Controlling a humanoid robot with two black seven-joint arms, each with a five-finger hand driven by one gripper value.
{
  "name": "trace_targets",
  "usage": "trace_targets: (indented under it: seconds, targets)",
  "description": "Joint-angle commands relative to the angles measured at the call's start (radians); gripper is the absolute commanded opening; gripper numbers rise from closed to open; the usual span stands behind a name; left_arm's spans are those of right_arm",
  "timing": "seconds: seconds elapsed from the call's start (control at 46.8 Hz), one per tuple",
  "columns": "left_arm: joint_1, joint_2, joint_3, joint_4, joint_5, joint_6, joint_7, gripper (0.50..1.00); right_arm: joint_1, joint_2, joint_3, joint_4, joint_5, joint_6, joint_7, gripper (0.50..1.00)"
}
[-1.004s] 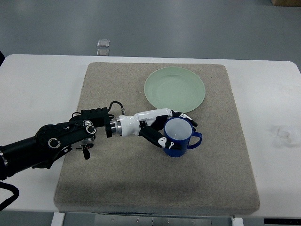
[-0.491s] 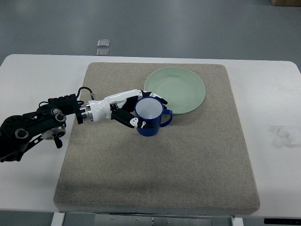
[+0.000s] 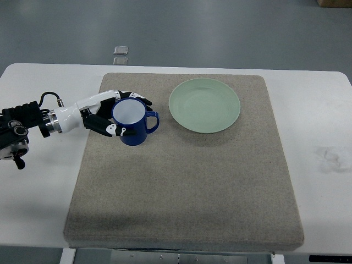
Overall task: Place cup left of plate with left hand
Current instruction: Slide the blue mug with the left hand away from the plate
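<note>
A blue cup (image 3: pixel 133 122) with a white inside is upright over the grey mat (image 3: pixel 181 181), left of the pale green plate (image 3: pixel 204 105), its handle pointing right toward the plate. My left hand (image 3: pixel 113 114) comes in from the left edge and is shut on the cup, its black-and-white fingers wrapped around the cup's left side. I cannot tell whether the cup touches the mat. The right arm is out of view.
The mat lies on a white table (image 3: pixel 319 126). Two small grey squares (image 3: pixel 120 54) lie on the floor beyond the table's far edge. A faint smudge (image 3: pixel 330 157) marks the table at the right.
My left hand has carried the cup from the mat's centre, below the plate, up and to the left, to a spot left of the plate. The arm has drawn back leftward.
</note>
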State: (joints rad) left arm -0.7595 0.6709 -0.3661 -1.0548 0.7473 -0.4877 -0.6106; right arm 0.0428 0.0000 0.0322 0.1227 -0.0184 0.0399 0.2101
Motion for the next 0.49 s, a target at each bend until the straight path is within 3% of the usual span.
trace_targets:
  seconds: [0.0,0.47]
  targets:
    - [0.006,0.004,0.003,0.036,-0.008,0.000,0.000,0.752,0.000,0.000,0.000,0.000,0.000,0.000,0.000,0.932]
    - [0.040,0.003,0.009,0.154,-0.065,0.000,0.000,0.754,0.000,0.000,0.000,0.000,0.000,0.000,0.000,0.932]
